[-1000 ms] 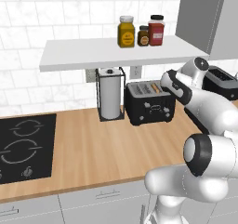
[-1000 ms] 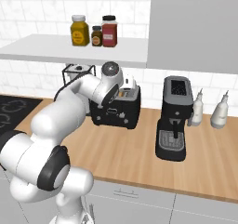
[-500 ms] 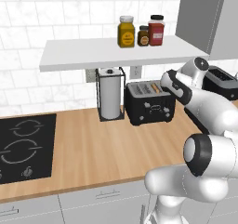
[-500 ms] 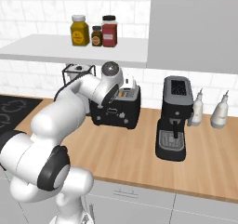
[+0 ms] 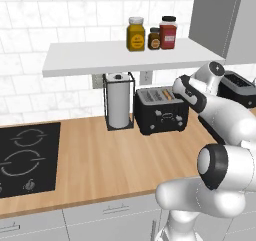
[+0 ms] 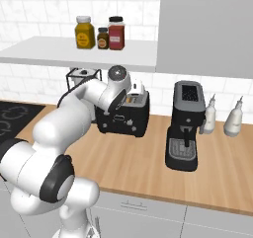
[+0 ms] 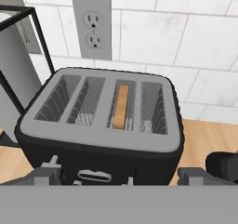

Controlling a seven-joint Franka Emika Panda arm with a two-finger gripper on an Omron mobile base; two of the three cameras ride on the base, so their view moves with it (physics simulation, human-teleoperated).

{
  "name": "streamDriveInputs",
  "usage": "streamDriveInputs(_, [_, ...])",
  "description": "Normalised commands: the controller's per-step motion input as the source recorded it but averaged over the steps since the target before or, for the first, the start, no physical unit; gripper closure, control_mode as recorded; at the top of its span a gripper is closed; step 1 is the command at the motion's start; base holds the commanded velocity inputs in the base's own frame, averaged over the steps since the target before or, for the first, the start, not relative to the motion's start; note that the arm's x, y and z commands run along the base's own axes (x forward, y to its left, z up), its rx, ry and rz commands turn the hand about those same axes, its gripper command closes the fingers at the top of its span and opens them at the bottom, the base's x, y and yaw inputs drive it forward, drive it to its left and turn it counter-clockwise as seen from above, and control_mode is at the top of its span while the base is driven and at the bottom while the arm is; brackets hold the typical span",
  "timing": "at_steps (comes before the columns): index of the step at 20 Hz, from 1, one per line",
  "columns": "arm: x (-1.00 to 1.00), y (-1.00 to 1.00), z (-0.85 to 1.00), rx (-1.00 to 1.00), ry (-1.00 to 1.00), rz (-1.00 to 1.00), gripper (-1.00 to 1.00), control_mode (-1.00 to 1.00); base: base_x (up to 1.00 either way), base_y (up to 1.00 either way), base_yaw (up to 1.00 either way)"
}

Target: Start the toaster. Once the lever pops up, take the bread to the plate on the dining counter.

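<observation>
**Ana:** Hand view first: what is the biggest thing in front of the gripper (image 7: 119, 174)?

**Ben:** That is the toaster (image 7: 100, 125), black and boxy, standing on the wooden wall counter (image 5: 100, 160) against the tiled wall. I'll place everything from it. A power outlet (image 7: 91, 27) sits on the wall right behind it, the paper towel holder (image 5: 119, 102) stands just beside it on the outlet side, and the coffee machine (image 6: 185, 126) stands near its other side.

**Ana:** And the bread (image 7: 121, 106)?

**Ben:** Sunk in the toaster's third slot counting from the towel holder, tan crust edge up, mostly below the slot rim. It's being toasted now, I'd judge.

**Ana:** The claw?

**Ben:** Spread wide and empty, hovering above the toaster's front top edge, touching nothing.

**Ana:** So how should it go on?

**Ben:** I can't make out the lever clearly; a pale handle-like piece shows low on the toaster's front face. The lever looks to be down already, so I'd leave it alone. Then back off upward, clear of the slots, and wait.
</observation>
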Motion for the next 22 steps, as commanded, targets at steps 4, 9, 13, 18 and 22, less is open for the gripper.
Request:
streamDriveInputs(4, [0.0,0.0,0.0,0.0,0.0,0.0,-1.0,-1.0,0.0,0.0,0.0])
streamDriveInputs(9, [0.0,0.0,0.0,0.0,0.0,0.0,-1.0,-1.0,0.0,0.0,0.0])
streamDriveInputs(13, [0.0,0.0,0.0,0.0,0.0,0.0,-1.0,-1.0,0.0,0.0,0.0])
streamDriveInputs(18, [0.0,0.0,0.0,0.0,0.0,0.0,-1.0,-1.0,0.0,0.0,0.0])
streamDriveInputs(22, [0.0,0.0,0.0,0.0,0.0,0.0,-1.0,-1.0,0.0,0.0,0.0])
